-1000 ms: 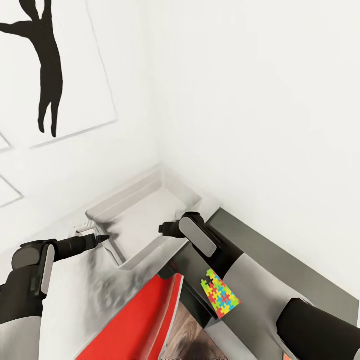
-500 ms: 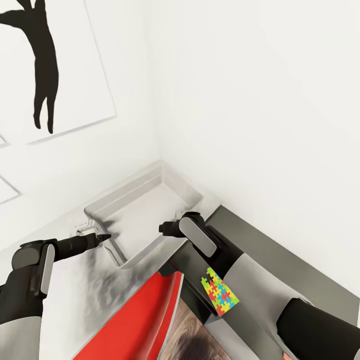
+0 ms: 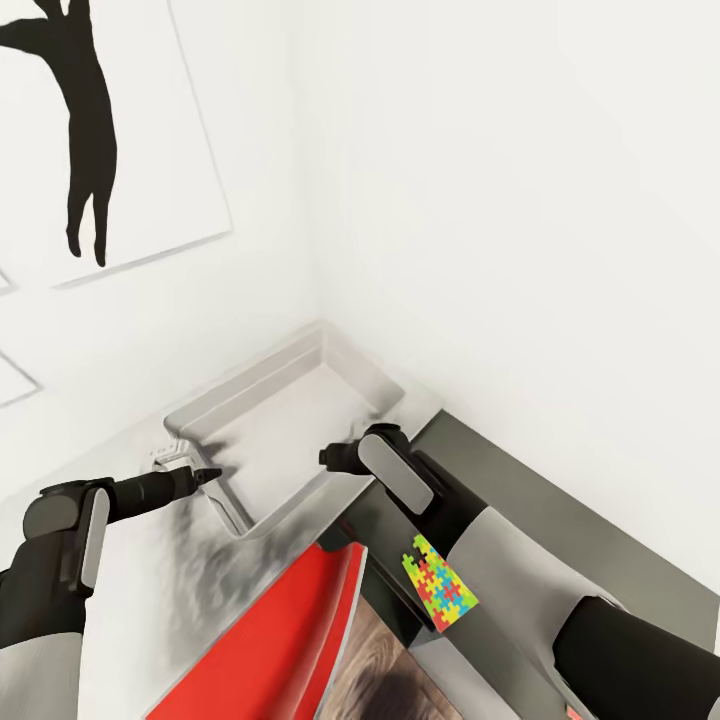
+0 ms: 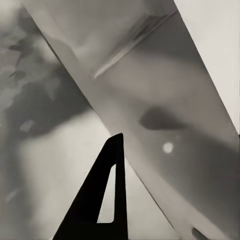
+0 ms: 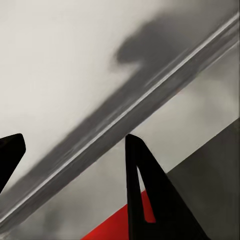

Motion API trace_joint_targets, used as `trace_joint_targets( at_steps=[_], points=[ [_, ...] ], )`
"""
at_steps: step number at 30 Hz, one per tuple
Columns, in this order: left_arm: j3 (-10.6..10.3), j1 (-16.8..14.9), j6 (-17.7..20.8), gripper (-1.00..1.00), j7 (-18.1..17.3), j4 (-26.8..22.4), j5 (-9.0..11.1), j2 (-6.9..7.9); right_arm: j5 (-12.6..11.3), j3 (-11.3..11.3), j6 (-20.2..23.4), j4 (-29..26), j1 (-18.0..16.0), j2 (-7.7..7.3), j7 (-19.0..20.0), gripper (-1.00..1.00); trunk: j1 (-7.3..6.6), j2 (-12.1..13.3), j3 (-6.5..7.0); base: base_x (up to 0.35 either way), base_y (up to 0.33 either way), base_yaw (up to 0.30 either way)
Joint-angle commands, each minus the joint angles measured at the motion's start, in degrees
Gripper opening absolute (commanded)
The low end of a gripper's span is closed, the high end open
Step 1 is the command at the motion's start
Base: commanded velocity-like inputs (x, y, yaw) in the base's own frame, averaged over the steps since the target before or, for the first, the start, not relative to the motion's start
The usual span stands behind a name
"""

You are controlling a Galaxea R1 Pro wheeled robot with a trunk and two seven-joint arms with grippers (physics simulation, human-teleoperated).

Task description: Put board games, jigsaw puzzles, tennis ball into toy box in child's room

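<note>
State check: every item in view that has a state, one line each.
toy box: lid off, nothing visible inside
red chair: at the table's near edge, ungrasped
jigsaw puzzle: partly hidden behind right arm, ungrasped
left claw: cannot tell whether open; tip at the box's near rim
right claw: open, holding nothing, over the box's near wall

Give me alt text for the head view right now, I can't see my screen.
Both arms reach over a shallow, empty grey rectangular toy box set in the corner of a grey table against white walls. The left hand sits at the box's near-left rim, the right hand over its near edge. Nearer the camera are a red curved chair and a multicoloured jigsaw puzzle.
</note>
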Motion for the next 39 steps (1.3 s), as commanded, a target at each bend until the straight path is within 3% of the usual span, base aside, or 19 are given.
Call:
trace_joint_targets(
  at_steps=[1,20,39],
  points=[
    [0.13,-0.05,-0.34,-1.00,-0.24,-0.04,-2.35,0.03,-1.48,0.27,0.14,-0.05,-0.03,0.00,-0.72,-1.00,0.05,-0.07,-0.12,0.000,0.000,0.000],
    [0.14,-0.05,-0.32,-1.00,-0.32,-0.64,-2.35,0.04,-1.49,0.28,-0.73,-0.32,-0.03,0.00,-0.72,-1.00,0.05,-0.07,0.51,-0.023,0.003,0.000],
    [0.16,-0.05,-0.32,-1.00,-0.41,-0.81,-2.35,0.04,-1.49,0.29,-0.74,-0.44,-0.03,0.00,-0.72,-1.00,0.05,-0.07,2.30,-0.094,0.038,0.000]
  ],
)
